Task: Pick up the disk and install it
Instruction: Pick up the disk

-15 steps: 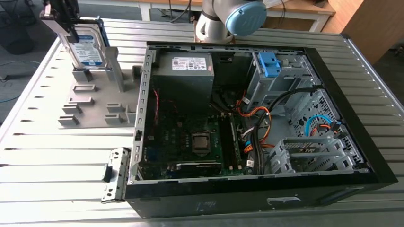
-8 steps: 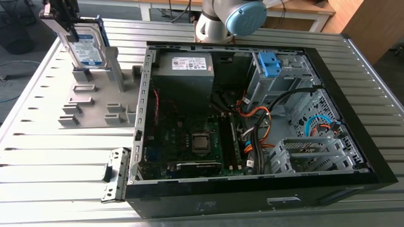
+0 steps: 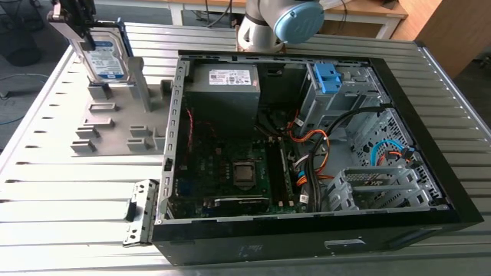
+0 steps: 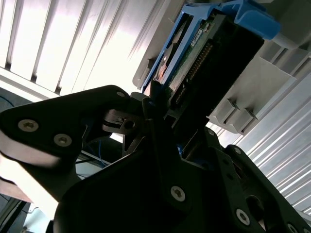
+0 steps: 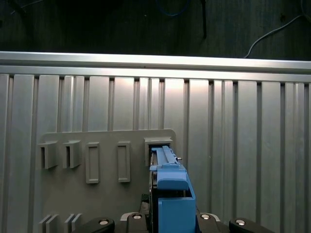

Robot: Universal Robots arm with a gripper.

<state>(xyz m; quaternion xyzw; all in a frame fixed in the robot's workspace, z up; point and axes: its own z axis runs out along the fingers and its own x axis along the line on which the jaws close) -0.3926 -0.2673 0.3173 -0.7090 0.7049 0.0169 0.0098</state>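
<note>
The disk, a silver drive with a white-and-blue label in a blue bracket, stands upright at the far left of the exterior view. Its lower edge is at the top of a grey upright holder; I cannot tell whether they touch. My gripper comes down from above and is shut on the disk's upper end. In the second wrist view the dark fingers clamp the disk by its edge. The first wrist view looks along the blue bracket toward the holder's slot.
The grey holder plate with several empty slots lies on the ribbed metal table. To its right sits the open computer case with a grey power supply, a blue latch, loose cables and a metal drive cage. The arm's base stands behind the case.
</note>
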